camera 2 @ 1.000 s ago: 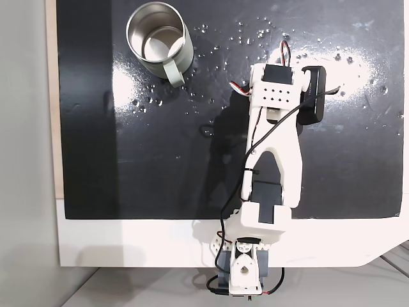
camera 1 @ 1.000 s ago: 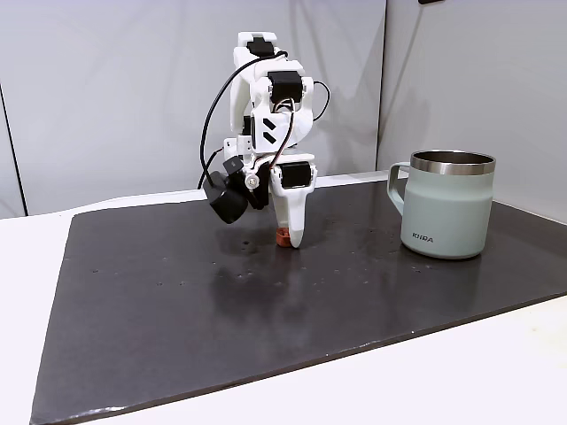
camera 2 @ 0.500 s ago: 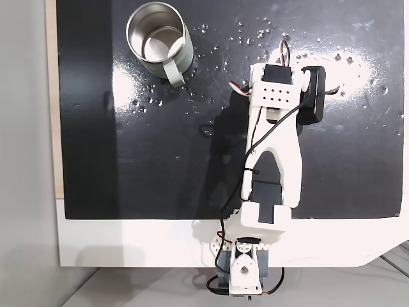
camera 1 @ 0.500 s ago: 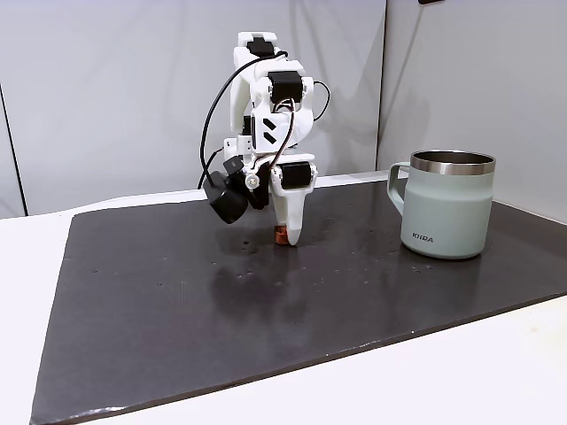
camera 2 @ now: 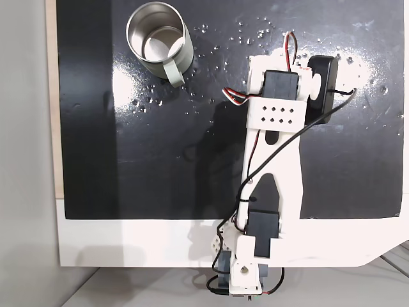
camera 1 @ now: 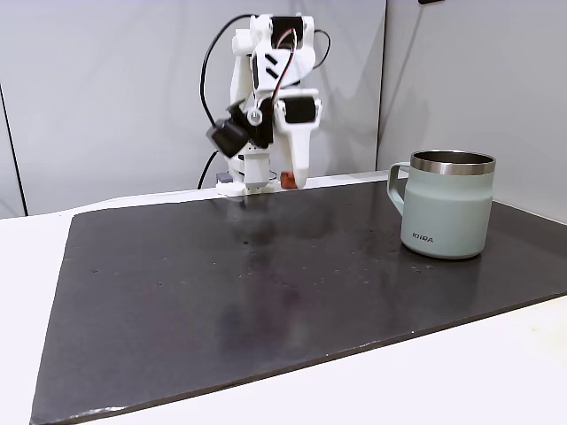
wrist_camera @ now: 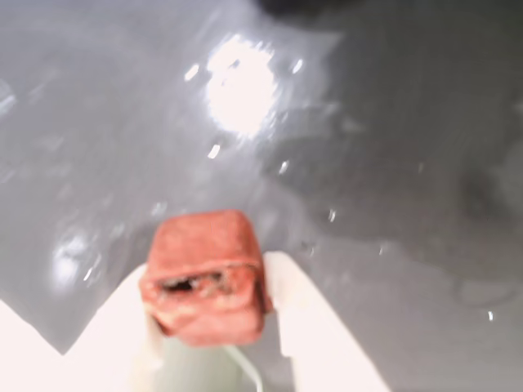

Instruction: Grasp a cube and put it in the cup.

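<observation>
Carrying the cube (wrist_camera: 206,276) is the step in hand: the cube is held between the two white fingers (wrist_camera: 306,327) of the gripper (camera 1: 291,180), which is closed on it, and is raised clear of the dark mat (camera 1: 266,292) in a fixed view. In the wrist view the cube is seen pinched at both sides, with the glossy mat blurred beneath it. The cup (camera 1: 447,204) stands upright on the mat, well apart from the gripper, at the right of a fixed view; from above the cup (camera 2: 158,41) is seen empty, with its handle turned toward the arm (camera 2: 273,160). The next move is judged to call for a swing across to the cup, the cube being centred above the steel rim before the jaws are parted.
</observation>
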Robot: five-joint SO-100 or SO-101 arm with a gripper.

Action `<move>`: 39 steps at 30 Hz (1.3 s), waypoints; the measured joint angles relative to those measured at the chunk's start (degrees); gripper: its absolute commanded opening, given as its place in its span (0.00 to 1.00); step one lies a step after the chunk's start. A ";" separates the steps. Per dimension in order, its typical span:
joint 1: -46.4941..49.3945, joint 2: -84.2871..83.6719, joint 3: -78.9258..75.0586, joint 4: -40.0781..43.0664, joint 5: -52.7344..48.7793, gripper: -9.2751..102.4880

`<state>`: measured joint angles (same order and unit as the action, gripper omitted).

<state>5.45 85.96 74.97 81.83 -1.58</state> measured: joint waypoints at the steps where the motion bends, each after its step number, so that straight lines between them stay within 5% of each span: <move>1: -0.35 1.05 -1.14 1.32 0.26 0.12; 11: -2.37 6.59 -14.24 12.13 1.41 0.12; 22: -4.13 7.91 -18.46 14.06 2.64 0.12; 39: -19.69 -14.06 -50.54 20.83 10.37 0.12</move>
<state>-14.24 71.89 24.43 102.66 8.79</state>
